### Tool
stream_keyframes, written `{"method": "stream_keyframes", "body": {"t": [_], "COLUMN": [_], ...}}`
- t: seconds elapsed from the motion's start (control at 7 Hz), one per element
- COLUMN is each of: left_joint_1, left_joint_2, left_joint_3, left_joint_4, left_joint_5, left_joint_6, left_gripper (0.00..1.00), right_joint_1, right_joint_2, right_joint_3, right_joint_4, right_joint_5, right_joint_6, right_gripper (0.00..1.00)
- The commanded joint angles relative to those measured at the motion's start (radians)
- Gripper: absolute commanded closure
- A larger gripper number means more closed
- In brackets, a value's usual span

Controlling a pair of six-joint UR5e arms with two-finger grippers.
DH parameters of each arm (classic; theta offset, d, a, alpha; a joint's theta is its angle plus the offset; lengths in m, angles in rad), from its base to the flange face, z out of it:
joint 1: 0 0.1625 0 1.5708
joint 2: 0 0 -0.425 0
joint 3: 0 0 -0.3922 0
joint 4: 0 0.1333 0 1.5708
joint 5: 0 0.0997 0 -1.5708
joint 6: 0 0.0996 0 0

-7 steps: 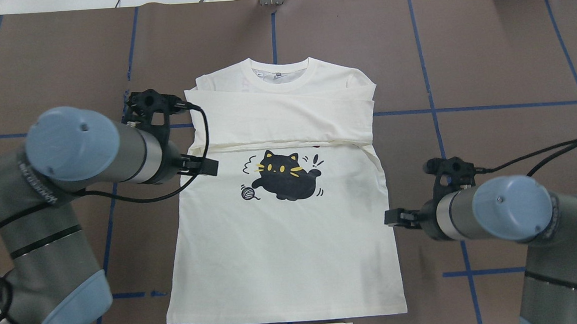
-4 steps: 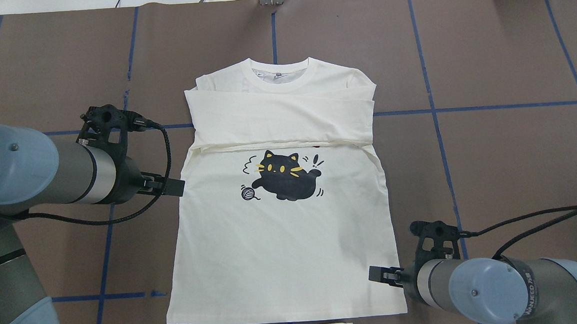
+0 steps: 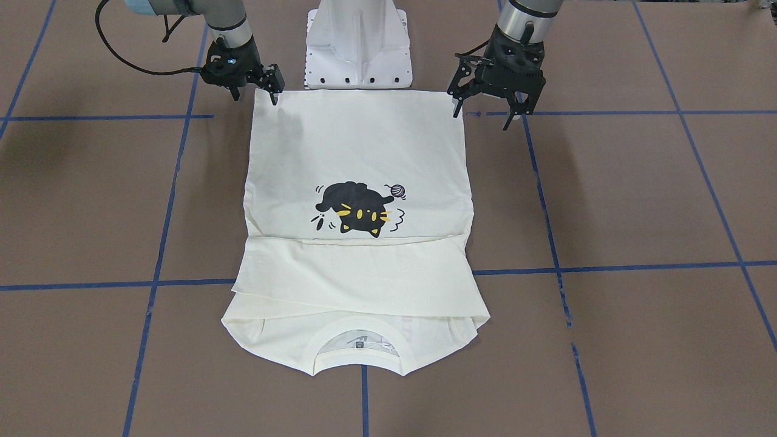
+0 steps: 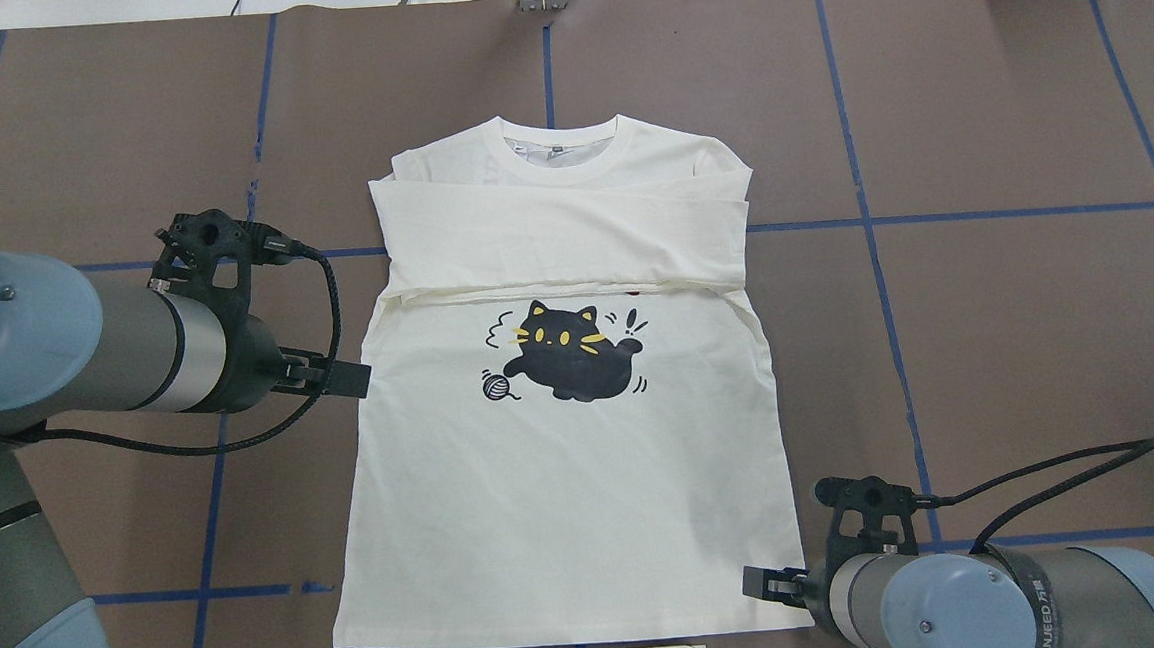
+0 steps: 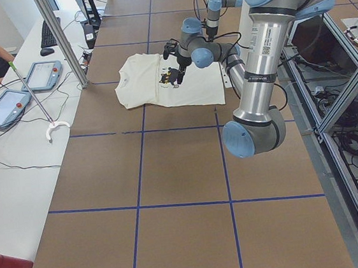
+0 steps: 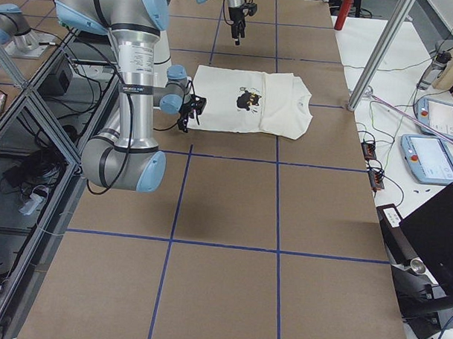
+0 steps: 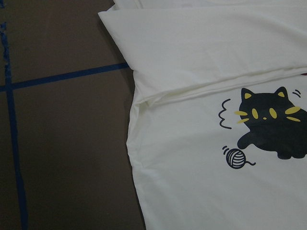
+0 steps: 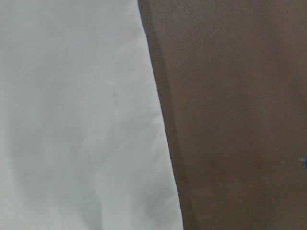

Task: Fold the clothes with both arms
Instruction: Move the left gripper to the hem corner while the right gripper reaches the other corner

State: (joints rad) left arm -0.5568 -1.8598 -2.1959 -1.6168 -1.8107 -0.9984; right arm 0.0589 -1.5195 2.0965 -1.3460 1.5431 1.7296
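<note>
R fingers (image 4: 759,582) nearer shirt (image 4: 567,495) hem

A cream long-sleeved shirt (image 3: 358,152) lay flat and print-up on the brown table marked with blue tape lines (image 3: 637,200). Its collar pointed to the bottom of the view and its hem to the white pedestal base (image 3: 358,42) at the top. The black cat print with yellow marks (image 3: 358,209) sat mid-chest. Just below it the sleeves lay folded across the body in a cream band. The right arm's black two-finger gripper (image 3: 255,96) stood at the hem corner on the view's left, fingers apart and one tip at the cloth's edge. The left arm's black two-finger gripper (image 3: 482,116) showed beside the opposite hem corner, its fingers spread wide.
</note>
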Motion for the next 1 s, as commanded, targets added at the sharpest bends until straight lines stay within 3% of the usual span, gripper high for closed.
{"method": "stream_keyframes", "body": {"t": [0.0, 0.29, 0.57, 0.71, 0.86], "left_joint_1": [0.0, 0.0, 0.0, 0.0, 0.0], "left_joint_2": [-0.001, -0.004, -0.004, -0.004, -0.004], "left_joint_3": [-0.001, -0.001, -0.004, -0.004, -0.004], "left_joint_4": [0.0, 0.0, 0.0, 0.0, 0.0], "left_joint_5": [-0.001, -0.002, -0.001, -0.002, -0.002], "left_joint_6": [0.001, 0.0, 0.0, 0.0, -0.005], "left_gripper": [0.0, 0.0, 0.0, 0.0, 0.0], "right_joint_1": [-0.005, -0.01, -0.008, -0.007, -0.005], "right_joint_2": [0.008, 0.01, 0.01, 0.01, 0.01], "right_joint_3": [-0.003, -0.007, -0.007, -0.004, -0.001], "right_joint_4": [-0.001, 0.002, 0.002, 0.002, 0.002], "right_joint_5": [0.017, 0.023, 0.041, 0.041, 0.055], "right_joint_6": [0.001, 0.001, 0.001, 0.001, 0.001], "right_gripper": [0.36, 0.69, 0.79, 0.95, 1.0]}}
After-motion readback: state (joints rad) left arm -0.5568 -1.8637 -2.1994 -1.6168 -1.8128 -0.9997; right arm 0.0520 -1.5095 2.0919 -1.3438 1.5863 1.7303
